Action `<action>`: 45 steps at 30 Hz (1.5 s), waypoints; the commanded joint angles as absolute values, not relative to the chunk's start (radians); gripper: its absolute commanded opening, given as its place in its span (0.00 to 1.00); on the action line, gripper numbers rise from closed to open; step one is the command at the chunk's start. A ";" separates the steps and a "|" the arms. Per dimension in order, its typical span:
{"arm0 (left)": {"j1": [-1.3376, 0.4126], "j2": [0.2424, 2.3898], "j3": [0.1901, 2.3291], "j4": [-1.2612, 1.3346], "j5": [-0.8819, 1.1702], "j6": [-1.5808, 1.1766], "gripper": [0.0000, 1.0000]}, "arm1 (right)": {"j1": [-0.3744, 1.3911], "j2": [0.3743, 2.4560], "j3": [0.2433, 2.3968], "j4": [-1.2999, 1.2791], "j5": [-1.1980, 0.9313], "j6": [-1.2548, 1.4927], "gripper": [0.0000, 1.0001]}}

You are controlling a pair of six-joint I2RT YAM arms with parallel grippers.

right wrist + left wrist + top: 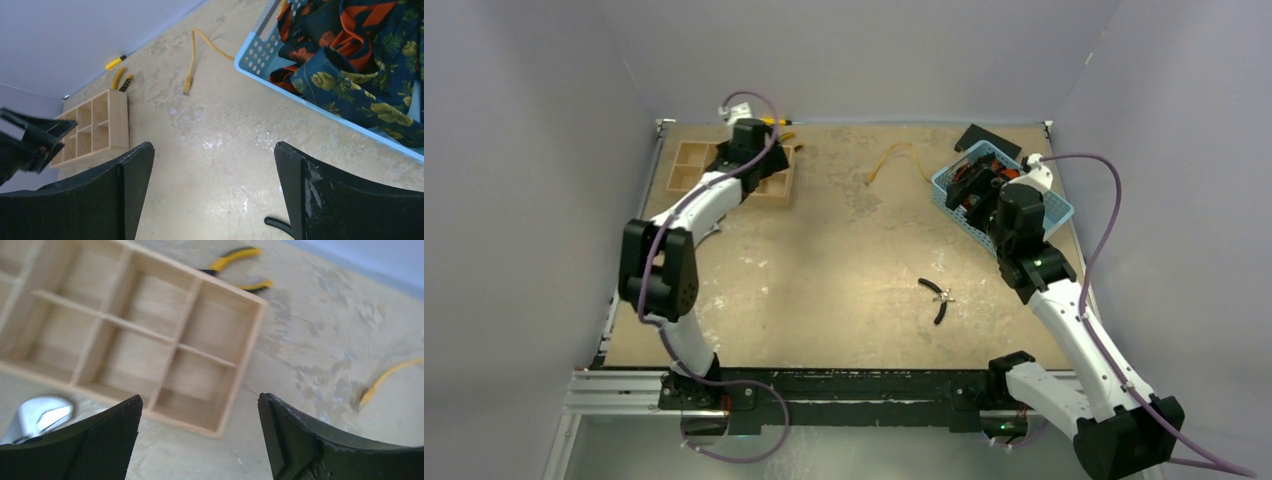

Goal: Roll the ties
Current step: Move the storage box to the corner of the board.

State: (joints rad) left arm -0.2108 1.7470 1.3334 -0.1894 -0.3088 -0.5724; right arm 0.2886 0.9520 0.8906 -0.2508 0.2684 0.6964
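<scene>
Nearest to me, a small pair of black cutters (pixel 939 299) lies on the table (pixel 824 270), a little right of centre and well apart from both arms.

Farther on at the right edge, my right gripper (pixel 212 155) hangs with its fingers spread wide and only tabletop between them. The ties (pixel 360 75) are not in its grasp. They lie bunched in the blue basket (pixel 260 60) just ahead and to the right of those fingers. A navy tie with gold flowers is draped over the orange-red and black ones. From above, the gripper sits right at the basket's near-left rim.

Across at the far left corner, my left gripper (pixel 200 410) is also parted and holds nothing. It hovers by the right end of the wooden divider tray (pixel 150 335), well away from the ties.

Toward the far edge a yellow cord (pixel 894 160) curls between tray and basket. Yellow-handled pliers (pixel 235 265) rest just beyond the tray.
</scene>
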 commanded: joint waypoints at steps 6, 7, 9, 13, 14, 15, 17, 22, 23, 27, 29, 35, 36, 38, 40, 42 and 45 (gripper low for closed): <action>-0.379 1.990 1.556 -0.212 -0.337 -0.272 0.84 | 0.296 0.839 0.829 -0.257 0.265 0.683 0.94; -0.379 2.021 1.562 -0.228 -0.346 -0.273 0.82 | 0.296 0.835 0.830 -0.261 0.260 0.682 0.94; -0.379 2.057 1.567 -0.267 -0.377 -0.274 0.77 | 0.296 0.829 0.836 -0.268 0.256 0.677 0.94; -0.373 2.079 1.532 -0.292 -0.428 -0.276 0.66 | 0.296 0.820 0.846 -0.265 0.254 0.670 0.94; -0.370 2.080 1.525 -0.295 -0.431 -0.277 0.63 | 0.296 0.817 0.847 -0.264 0.253 0.669 0.94; -0.365 2.081 1.519 -0.296 -0.431 -0.278 0.59 | 0.296 0.815 0.847 -0.262 0.250 0.669 0.94; -0.362 2.080 1.509 -0.303 -0.424 -0.278 0.49 | 0.296 0.811 0.844 -0.255 0.247 0.667 0.94; -0.362 2.056 1.469 -0.338 -0.406 -0.292 0.26 | 0.296 0.796 0.838 -0.258 0.248 0.667 0.94; -0.362 2.045 1.454 -0.344 -0.410 -0.298 0.24 | 0.296 0.793 0.836 -0.258 0.247 0.668 0.94; -0.361 2.004 1.407 -0.388 -0.450 -0.306 0.09 | 0.295 0.782 0.831 -0.256 0.232 0.671 0.95; -0.360 1.996 1.409 -0.435 -0.471 -0.316 0.00 | 0.295 0.779 0.830 -0.258 0.215 0.672 0.95; -0.352 2.002 1.407 -0.464 -0.471 -0.300 0.00 | 0.296 0.778 0.833 -0.250 0.197 0.666 0.95; -0.348 2.017 1.422 -0.467 -0.461 -0.299 0.00 | 0.296 0.778 0.834 -0.249 0.198 0.663 0.95; -0.344 2.053 1.460 -0.467 -0.415 -0.300 0.00 | 0.296 0.779 0.838 -0.253 0.198 0.656 0.95; -0.341 2.086 1.503 -0.463 -0.366 -0.300 0.00 | 0.296 0.781 0.844 -0.260 0.195 0.653 0.95; -0.336 2.120 1.546 -0.450 -0.304 -0.295 0.00 | 0.296 0.779 0.848 -0.262 0.193 0.652 0.95; -0.322 2.150 1.610 -0.435 -0.207 -0.277 0.00 | 0.296 0.774 0.853 -0.270 0.198 0.651 0.95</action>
State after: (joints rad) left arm -0.3405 2.0953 1.5299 -0.4126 -0.3447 -0.3290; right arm 0.2901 0.7895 0.8280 -0.2775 0.2115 0.6704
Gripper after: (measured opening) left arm 0.060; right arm 0.947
